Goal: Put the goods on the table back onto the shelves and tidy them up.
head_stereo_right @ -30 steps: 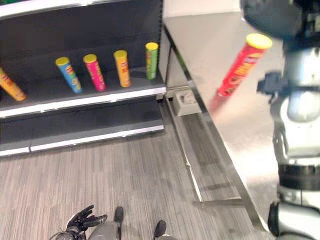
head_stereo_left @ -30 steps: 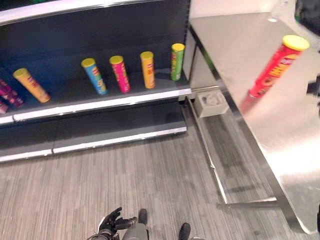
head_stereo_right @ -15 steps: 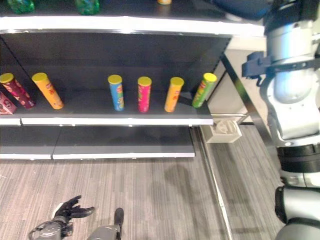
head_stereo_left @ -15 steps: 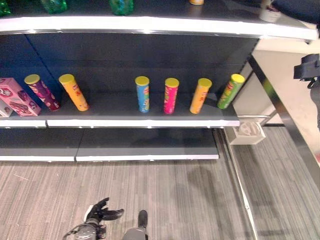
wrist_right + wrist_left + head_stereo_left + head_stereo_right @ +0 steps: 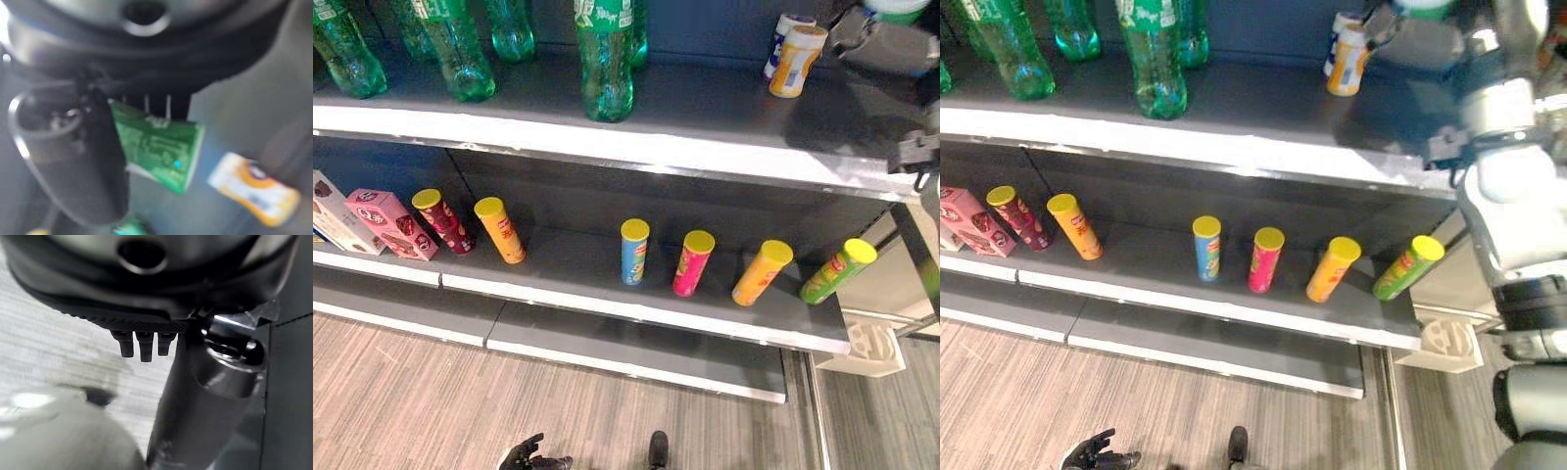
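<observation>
My right hand (image 5: 886, 44) is raised over the right end of the top shelf (image 5: 607, 127), shut on a green container (image 5: 156, 144) pinched between thumb and fingers. An orange pot (image 5: 796, 61) and a white-and-blue pot (image 5: 781, 34) stand on that shelf just left of the hand. On the middle shelf (image 5: 636, 311) stand several chip tubes: maroon (image 5: 443, 220), orange (image 5: 499, 230), blue (image 5: 633, 252), pink (image 5: 692, 262), another orange (image 5: 762, 273) and green (image 5: 837, 271). My left hand (image 5: 524, 455) hangs low over the floor, open, fingers spread.
Green bottles (image 5: 605, 59) line the top shelf's left and middle. Pink boxes (image 5: 391, 223) lie at the middle shelf's left end. A white holder (image 5: 871, 348) sits on the floor beside the shelf's right post. Grey striped flooring runs in front.
The camera has swung from the table to the shelves and tilted upward. My right hand now sits over the top shelf with the green container. The left hand still hangs low.
</observation>
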Tool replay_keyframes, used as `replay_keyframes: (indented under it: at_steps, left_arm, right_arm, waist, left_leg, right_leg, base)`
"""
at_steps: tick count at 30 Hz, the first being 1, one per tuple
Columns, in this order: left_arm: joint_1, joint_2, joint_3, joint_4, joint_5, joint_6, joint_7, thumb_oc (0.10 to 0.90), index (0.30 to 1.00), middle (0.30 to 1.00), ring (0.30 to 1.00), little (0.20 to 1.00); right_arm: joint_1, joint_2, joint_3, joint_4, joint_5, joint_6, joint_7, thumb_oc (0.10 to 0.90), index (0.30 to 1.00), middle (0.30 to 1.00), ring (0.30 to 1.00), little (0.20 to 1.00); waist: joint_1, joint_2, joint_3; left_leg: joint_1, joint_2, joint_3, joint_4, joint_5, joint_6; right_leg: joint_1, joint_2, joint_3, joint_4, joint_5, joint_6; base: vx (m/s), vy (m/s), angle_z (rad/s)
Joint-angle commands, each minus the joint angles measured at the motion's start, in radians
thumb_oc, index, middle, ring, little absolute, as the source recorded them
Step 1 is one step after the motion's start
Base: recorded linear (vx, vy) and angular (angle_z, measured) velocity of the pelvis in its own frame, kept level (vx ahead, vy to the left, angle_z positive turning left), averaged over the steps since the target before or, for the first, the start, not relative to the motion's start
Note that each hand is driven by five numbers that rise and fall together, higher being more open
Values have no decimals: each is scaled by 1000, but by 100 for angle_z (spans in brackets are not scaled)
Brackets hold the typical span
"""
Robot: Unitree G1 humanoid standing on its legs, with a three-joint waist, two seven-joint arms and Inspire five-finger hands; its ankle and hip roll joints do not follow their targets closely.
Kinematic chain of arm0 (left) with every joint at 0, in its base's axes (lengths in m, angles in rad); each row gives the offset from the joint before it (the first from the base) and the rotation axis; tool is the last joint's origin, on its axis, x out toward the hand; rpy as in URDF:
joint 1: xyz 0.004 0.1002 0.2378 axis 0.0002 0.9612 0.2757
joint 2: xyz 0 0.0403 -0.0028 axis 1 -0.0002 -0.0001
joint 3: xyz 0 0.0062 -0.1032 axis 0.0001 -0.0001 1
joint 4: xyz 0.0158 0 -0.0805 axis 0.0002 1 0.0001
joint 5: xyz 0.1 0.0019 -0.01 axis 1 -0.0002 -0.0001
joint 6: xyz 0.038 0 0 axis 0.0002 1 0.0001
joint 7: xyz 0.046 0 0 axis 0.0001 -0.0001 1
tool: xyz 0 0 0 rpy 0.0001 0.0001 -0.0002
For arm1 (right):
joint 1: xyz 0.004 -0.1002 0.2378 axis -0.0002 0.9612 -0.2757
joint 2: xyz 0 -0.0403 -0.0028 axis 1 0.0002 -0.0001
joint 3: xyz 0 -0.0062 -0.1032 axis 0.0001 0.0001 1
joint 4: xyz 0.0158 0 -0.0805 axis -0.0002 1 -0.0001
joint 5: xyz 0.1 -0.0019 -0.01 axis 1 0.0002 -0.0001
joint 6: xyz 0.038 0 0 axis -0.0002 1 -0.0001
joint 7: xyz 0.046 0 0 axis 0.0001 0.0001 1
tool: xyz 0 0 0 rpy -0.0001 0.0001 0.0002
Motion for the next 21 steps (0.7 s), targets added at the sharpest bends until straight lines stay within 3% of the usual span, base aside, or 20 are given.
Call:
replay_keyframes:
  at_steps: [1, 16, 21]
  left_arm:
    - [-17, 74, -28, 27, -9, -30, 33, 800, 900, 900, 900, 900]
    - [14, 47, -22, -38, 9, -15, 27, 800, 900, 900, 900, 900]
    - [23, 49, -29, -65, 19, -16, 13, 800, 900, 900, 900, 900]
  right_arm:
    - [-134, 0, -95, 17, 9, -42, -37, 400, 300, 300, 300, 300]
    - [169, -44, -385, -250, -17, -88, -66, 400, 300, 300, 300, 300]
    - [241, -46, -425, -299, 20, -88, -27, 400, 300, 300, 300, 300]
  waist:
    - [-1, -7, -72]
    - [-53, 3, -72]
    - [-65, 9, -67]
  left_leg:
    - [43, -2, -2, -21, 34, -11]
    - [43, 13, 43, -21, 28, -10]
    - [49, 17, 56, -21, 17, -10]
  right_leg:
    - [120, -120, -38, 9, -157, 210]
    - [104, -125, -30, 9, -147, 218]
    - [99, -124, -16, 9, -150, 220]
  base:
    - [36, -17, -3]
    - [-19, -9, 4]
    - [-19, -4, -30]
